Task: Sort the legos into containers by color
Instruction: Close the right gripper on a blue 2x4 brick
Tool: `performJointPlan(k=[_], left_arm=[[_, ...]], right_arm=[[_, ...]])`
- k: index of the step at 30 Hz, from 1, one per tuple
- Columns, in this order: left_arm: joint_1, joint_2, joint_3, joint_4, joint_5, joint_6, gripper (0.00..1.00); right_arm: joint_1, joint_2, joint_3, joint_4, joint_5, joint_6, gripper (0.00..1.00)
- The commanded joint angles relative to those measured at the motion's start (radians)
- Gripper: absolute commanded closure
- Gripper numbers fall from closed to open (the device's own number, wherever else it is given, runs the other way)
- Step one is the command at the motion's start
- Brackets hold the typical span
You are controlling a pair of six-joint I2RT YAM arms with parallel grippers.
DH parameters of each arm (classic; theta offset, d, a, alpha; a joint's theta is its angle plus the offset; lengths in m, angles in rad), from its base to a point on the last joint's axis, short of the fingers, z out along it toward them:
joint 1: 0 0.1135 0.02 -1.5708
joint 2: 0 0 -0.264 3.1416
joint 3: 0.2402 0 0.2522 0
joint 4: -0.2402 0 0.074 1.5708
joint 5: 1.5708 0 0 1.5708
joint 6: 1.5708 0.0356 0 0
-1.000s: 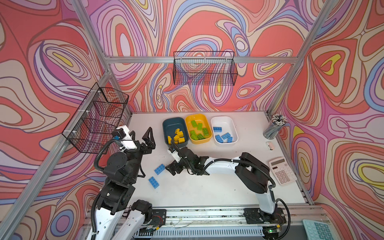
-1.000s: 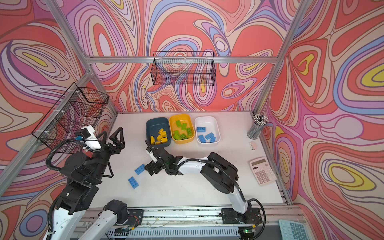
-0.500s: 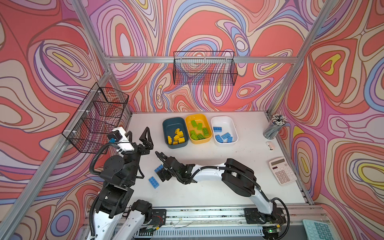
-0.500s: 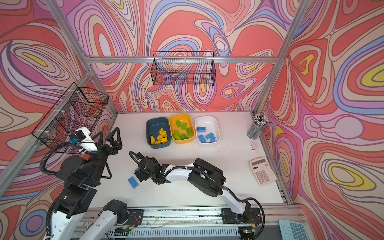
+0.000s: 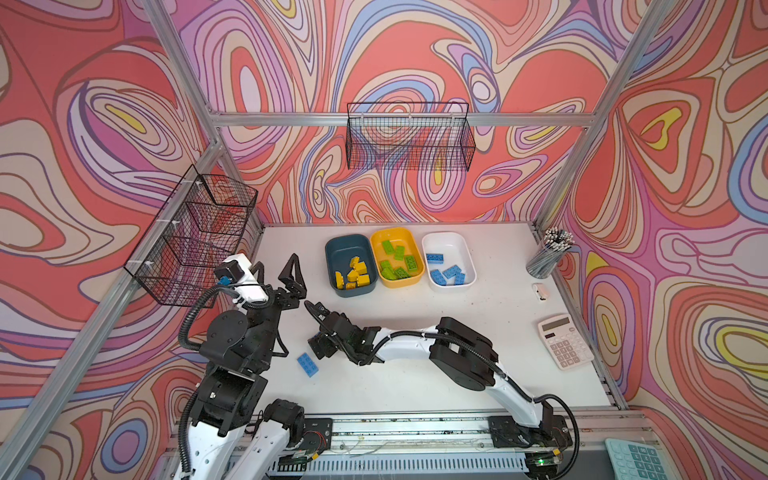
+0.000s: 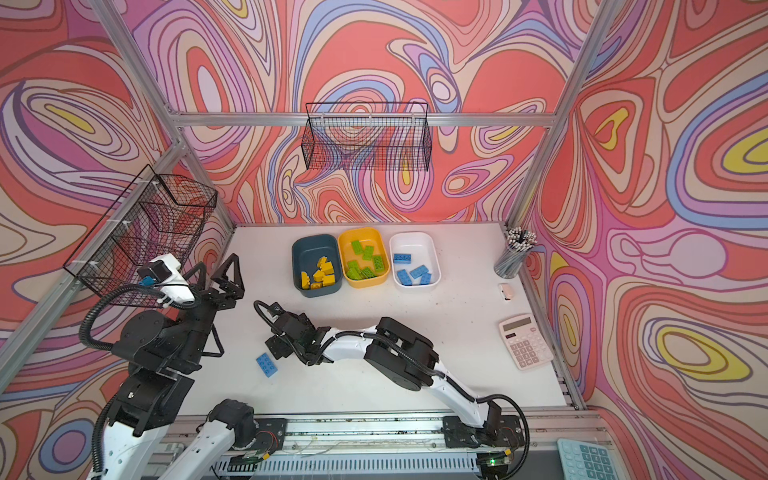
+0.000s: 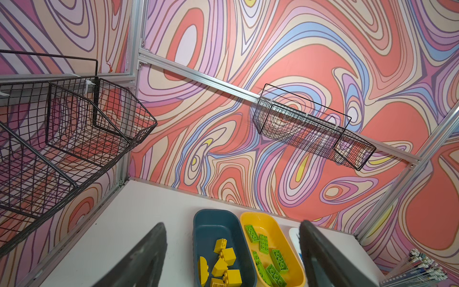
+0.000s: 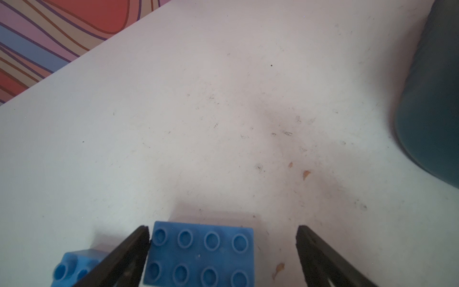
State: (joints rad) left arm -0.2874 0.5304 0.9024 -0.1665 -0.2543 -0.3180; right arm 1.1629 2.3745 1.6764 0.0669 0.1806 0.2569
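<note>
Low in both top views, the scuffed white counter [image 5: 395, 390] carries a loose blue lego [image 5: 307, 365]. Just beside it a second blue lego [image 8: 201, 256], hidden under the right arm [image 5: 407, 349] from above, lies between the spread right fingers [image 8: 124, 261], one touching it. The left fingers [image 7: 144, 258] hang spread above the counter. Farther up, the teal tub [image 5: 345, 253], yellow tub [image 5: 409, 241] and white tub [image 5: 451, 247] hold sorted legos [image 5: 357, 276] beneath swirl-painted walls [image 5: 415, 41].

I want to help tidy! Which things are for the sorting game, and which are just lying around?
For the job: loose blue brick, second blue brick, teal tub, yellow tub, white tub, sorted bricks inside them.

Just lying about: pink calculator, pen cup, back wire basket, side wire basket.
</note>
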Motion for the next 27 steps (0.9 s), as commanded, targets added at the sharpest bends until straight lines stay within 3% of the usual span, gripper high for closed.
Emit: performJointPlan(k=[1, 14, 27], left_arm=[[0.008, -0.007, -0.01, 0.024, 0.012, -0.004, 0.17], [0.016, 0.001, -0.01, 0.024, 0.023, -0.01, 0.17], [0.02, 0.004, -0.013, 0.025, 0.027, -0.017, 0.16]], right_arm=[[0.006, 0.044, 0.026, -0.031, 0.018, 0.01, 0.04], [0.024, 0.051, 0.052, -0.052, 0.042, -0.016, 0.04], [0.032, 0.106, 0.092, -0.112, 0.121, -0.05, 0.19]])
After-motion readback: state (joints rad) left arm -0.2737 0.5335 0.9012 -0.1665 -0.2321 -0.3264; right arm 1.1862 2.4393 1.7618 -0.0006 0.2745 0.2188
